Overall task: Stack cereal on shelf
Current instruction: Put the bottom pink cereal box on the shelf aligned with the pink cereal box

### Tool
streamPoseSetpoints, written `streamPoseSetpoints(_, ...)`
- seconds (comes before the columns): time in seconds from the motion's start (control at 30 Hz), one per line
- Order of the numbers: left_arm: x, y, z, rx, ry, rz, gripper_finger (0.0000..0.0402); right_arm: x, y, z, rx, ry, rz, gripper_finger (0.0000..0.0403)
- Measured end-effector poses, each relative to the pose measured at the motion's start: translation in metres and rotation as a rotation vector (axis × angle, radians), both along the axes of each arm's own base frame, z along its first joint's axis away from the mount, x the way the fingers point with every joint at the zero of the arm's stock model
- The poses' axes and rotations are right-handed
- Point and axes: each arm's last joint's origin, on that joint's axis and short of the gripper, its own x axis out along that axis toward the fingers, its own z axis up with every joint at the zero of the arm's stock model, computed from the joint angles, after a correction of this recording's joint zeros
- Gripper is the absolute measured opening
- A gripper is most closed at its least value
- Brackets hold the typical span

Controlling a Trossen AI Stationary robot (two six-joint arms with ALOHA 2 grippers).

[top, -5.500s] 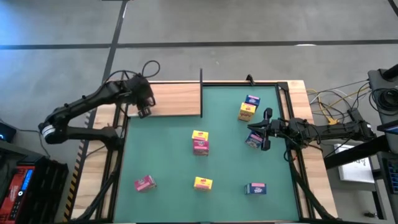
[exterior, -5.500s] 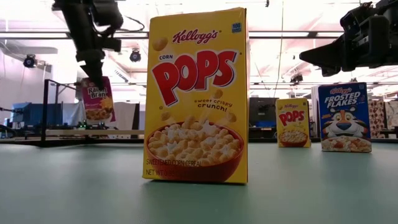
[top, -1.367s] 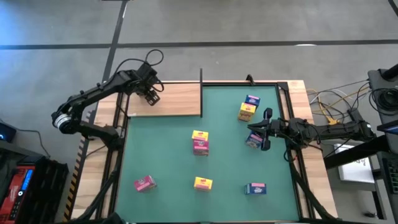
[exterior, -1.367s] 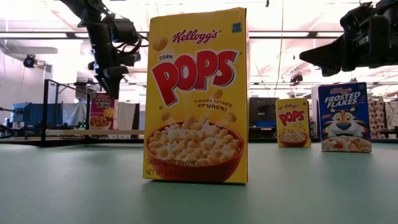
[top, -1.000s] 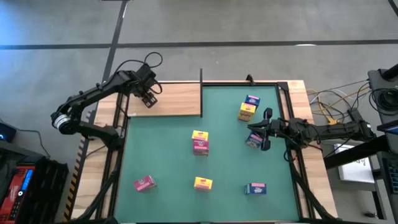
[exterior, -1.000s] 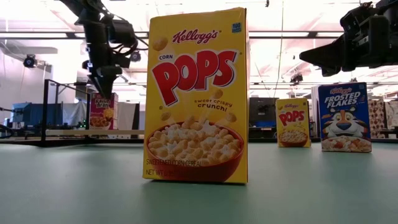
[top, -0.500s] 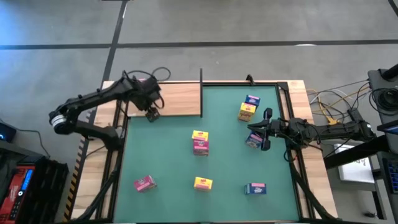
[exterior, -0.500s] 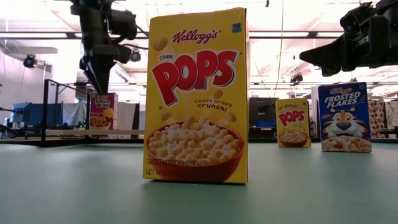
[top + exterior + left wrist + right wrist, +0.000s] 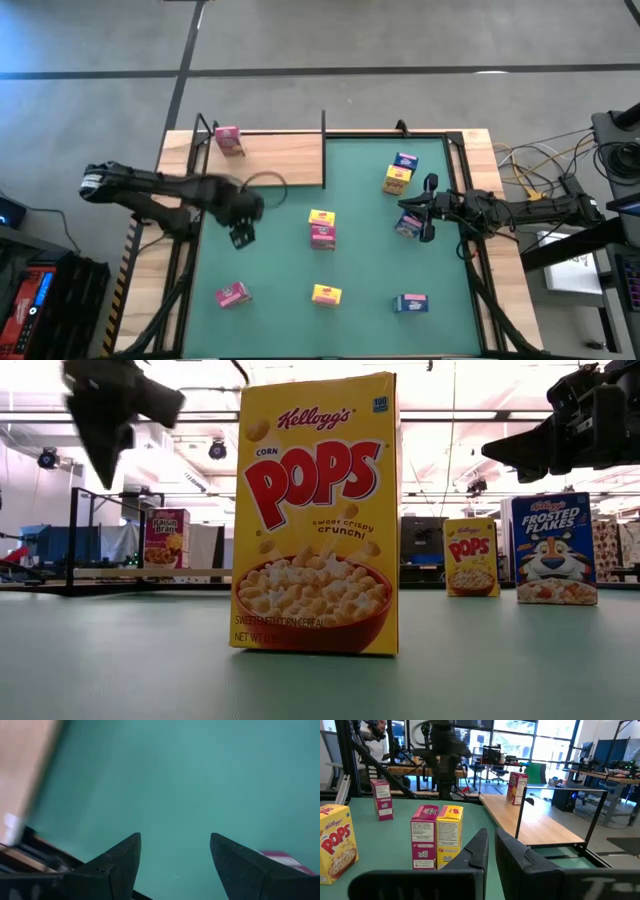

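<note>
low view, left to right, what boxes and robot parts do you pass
left hand up high → small Raisin Bran box far back on the shelf → big Corn Pops box up close → small Corn Pops box → Frosted Flakes box, with the right arm above it

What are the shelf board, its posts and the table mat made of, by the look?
Shelf board: light wood, matte, faint grain showing; possibly laminate. Posts: thin black uprights, likely painted metal. Table mat: flat green sheet, soft dull sheen in the low view, probably rubber or vinyl.
</note>
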Motion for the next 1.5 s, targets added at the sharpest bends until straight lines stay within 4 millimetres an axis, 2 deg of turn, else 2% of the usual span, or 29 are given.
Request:
streamPoseSetpoints(0.23,-0.015,-0.054,0.0,-0.026,-0.006,0.057,0.0222,0.0,0.0,0.0,0.0,0.0,0.0,0.0022)
streamPoseSetpoints(0.43,-0.026,-0.086,0.0,-0.044,-0.076,0.139,0.0222,0.0,0.0,0.0,0.0,0.0,0.0,0.0022)
streamPoseSetpoints(0.67,-0.027,-0.096,0.001,0.0,-0.174,0.13,0.0231,0.0,0.0,0.0,0.0,0.0,0.0,0.0022)
streamPoseSetpoints(0.93,-0.016,-0.109,-0.003,-0.063,-0.226,0.08,0.0304,0.0,0.0,0.0,0.0,0.0,0.0,0.0022)
streamPoseSetpoints(1.1,-0.012,-0.124,-0.003,-0.11,-0.227,0.08,0.0334,0.0,0.0,0.0,0.0,0.0,0.0,0.0022)
streamPoseSetpoints(1.3,-0.008,-0.145,-0.002,-0.114,-0.202,0.078,0.0339,0.0,0.0,0.0,0.0,0.0,0.0,0.0022)
streamPoseSetpoints(1.5,-0.01,-0.169,-0.006,-0.084,-0.064,0.074,0.0339,0.0,0.0,0.0,0.0,0.0,0.0,0.0022)
